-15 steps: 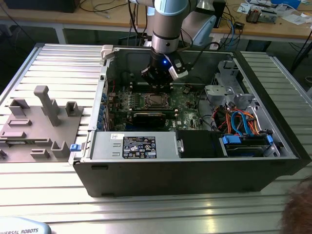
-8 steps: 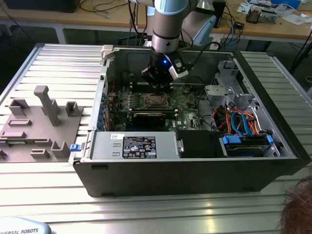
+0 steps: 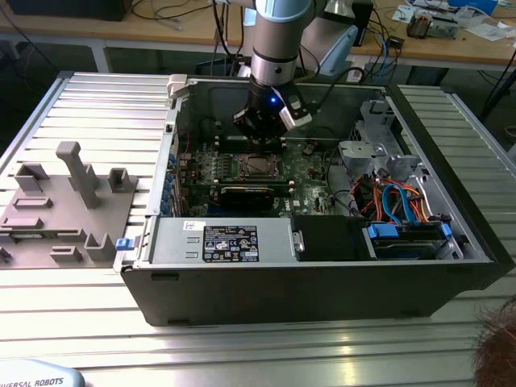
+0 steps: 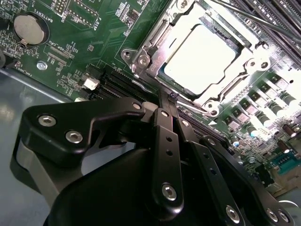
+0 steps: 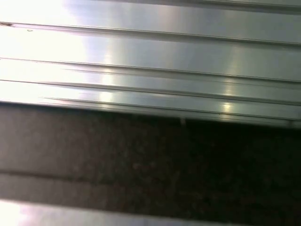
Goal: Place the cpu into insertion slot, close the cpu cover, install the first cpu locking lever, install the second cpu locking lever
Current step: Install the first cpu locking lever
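Observation:
The cpu (image 4: 200,54) lies flat in the socket on the green board (image 4: 89,42), its silver top bright in the second wrist view. The cpu cover (image 4: 157,44), a silvery frame, lies down around it. A thin locking lever rod (image 4: 249,19) runs along the socket's far side, and another lever (image 4: 190,107) runs along the side nearest the fingers. My gripper (image 4: 167,100) hangs just off that near edge, its black fingers (image 4: 165,123) drawn together at the tips. In the exterior view the gripper (image 3: 266,129) hovers just behind the socket (image 3: 256,165).
The open computer case (image 3: 322,282) walls in the board. A silver-grey power supply (image 3: 230,242) and drive bays with blue and orange cables (image 3: 399,205) sit along the front and the exterior view's right. A grey fixture (image 3: 64,205) stands on the ribbed table (image 5: 150,52).

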Action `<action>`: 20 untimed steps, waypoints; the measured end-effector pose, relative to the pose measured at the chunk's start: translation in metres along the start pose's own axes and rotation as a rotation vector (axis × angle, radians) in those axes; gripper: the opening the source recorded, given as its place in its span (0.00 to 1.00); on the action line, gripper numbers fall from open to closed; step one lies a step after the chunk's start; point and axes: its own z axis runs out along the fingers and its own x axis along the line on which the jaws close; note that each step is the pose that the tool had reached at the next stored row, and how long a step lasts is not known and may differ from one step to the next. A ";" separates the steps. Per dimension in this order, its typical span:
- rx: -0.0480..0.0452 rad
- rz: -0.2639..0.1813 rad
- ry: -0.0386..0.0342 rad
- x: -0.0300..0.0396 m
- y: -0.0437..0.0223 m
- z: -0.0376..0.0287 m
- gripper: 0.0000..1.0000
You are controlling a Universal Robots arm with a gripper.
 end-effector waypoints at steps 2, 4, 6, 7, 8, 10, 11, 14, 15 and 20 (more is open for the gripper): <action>-0.0002 0.000 -0.0002 0.0000 0.0001 -0.0006 0.11; -0.0003 0.000 -0.0002 0.0000 0.0001 -0.0007 0.11; -0.0001 0.000 -0.0001 0.0000 0.0001 -0.0008 0.11; -0.0001 0.000 -0.0001 0.0000 0.0000 -0.0008 0.11; -0.0001 0.000 -0.0001 0.0000 0.0001 -0.0009 0.11; 0.0000 0.000 0.0000 0.0001 0.0000 -0.0009 0.11; 0.0001 0.000 0.0000 0.0001 -0.0001 -0.0010 0.11; -0.0001 0.000 0.0000 0.0000 -0.0011 -0.0010 0.11; 0.0000 0.000 0.0000 -0.0001 -0.0015 -0.0010 0.11; -0.0002 0.000 0.0020 -0.0028 -0.0031 -0.0007 0.11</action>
